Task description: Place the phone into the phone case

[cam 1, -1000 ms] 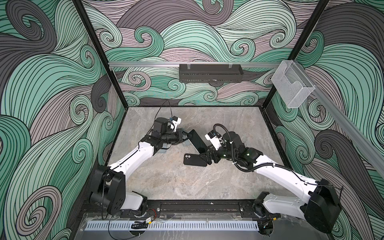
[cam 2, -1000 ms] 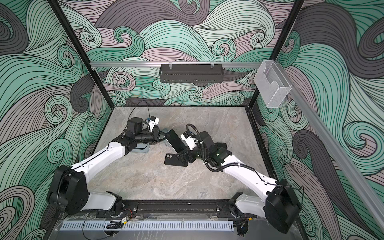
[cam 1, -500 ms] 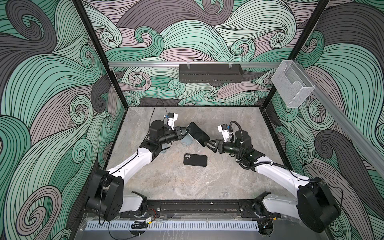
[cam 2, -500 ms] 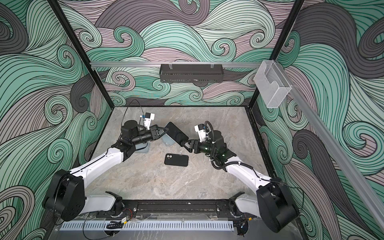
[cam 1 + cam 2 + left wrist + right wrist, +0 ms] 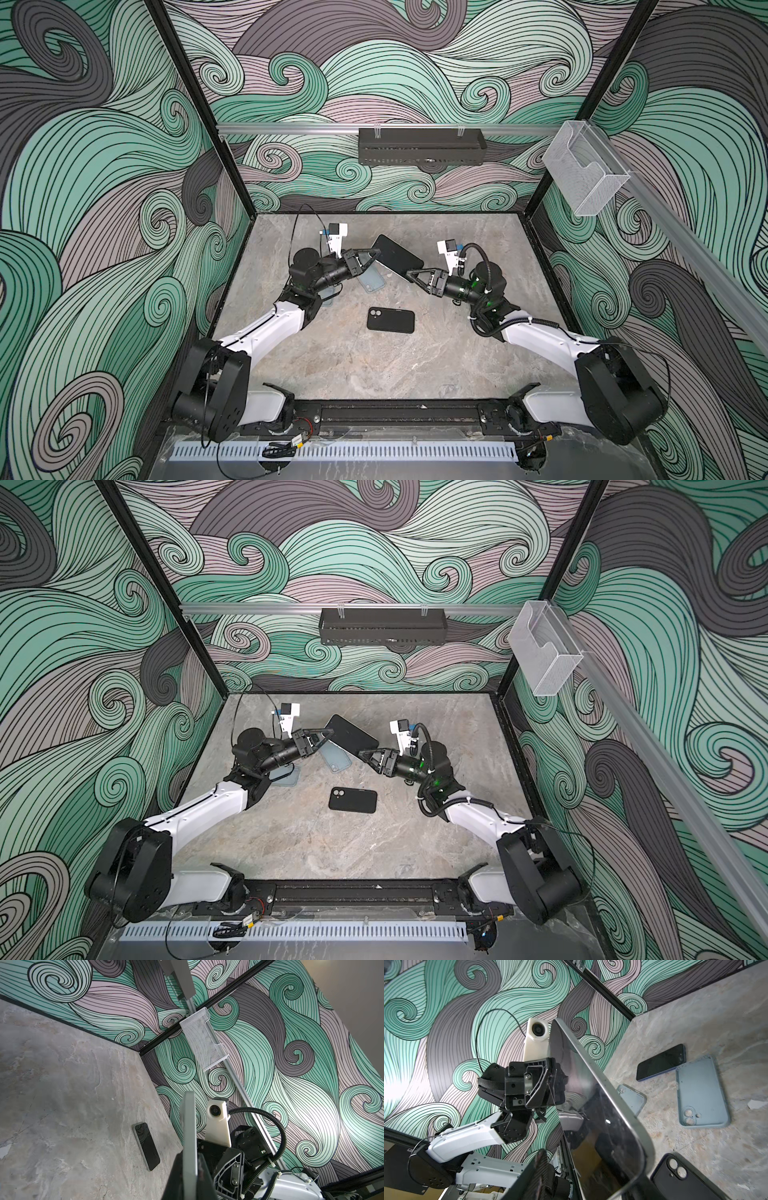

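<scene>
Currently left arm stretched high over desk [image 5: 374, 374] toward centre, forearm near level. Left gripper [image 5: 375, 256] pressed together on phone [image 5: 397, 257], pinching its 9 o'clock edge. Phone off desk, tilted, dark face up, at 12 o'clock of black phone case [image 5: 390, 320], well apart from it; case flat mid-desk. Right arm reaches in from 4 o'clock, wrist near level. Right gripper [image 5: 409, 274] part-spread, tips at phone's 4 o'clock corner; clamped or not, cannot tell. Blue-grey case [image 5: 372, 284] on desk under phone.
</scene>
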Robot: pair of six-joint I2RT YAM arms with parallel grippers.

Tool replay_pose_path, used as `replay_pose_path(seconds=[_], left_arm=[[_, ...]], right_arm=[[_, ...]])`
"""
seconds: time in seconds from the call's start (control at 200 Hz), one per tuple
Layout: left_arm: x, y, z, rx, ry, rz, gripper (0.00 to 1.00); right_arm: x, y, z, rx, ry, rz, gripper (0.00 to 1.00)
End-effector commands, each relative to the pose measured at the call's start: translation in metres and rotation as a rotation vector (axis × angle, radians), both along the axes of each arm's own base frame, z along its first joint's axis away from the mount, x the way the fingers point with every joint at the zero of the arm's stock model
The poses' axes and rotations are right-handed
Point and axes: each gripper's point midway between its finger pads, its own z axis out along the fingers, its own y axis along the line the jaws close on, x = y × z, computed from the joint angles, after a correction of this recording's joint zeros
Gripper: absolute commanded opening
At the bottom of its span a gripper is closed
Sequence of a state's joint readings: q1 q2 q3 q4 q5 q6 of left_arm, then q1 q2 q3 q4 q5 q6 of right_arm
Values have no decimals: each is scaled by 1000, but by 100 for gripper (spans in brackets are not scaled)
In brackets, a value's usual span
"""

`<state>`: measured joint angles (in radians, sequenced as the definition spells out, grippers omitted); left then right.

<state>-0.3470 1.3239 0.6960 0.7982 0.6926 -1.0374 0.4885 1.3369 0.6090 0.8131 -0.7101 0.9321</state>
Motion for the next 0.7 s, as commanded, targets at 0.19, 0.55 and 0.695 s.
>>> replay_pose_path(seconds=[0.19, 0.55, 0.695], left_arm=[[-9, 7, 38, -98, -117, 5, 0], [-10, 10, 41, -155, -118, 5, 0], [-12, 10, 41, -157, -114, 2, 0]], right_arm=[[-8, -3, 40, 133, -57, 24, 39], [-7, -7, 62, 209, -89, 12, 29], [-8, -7, 66, 220, -104, 9, 26]])
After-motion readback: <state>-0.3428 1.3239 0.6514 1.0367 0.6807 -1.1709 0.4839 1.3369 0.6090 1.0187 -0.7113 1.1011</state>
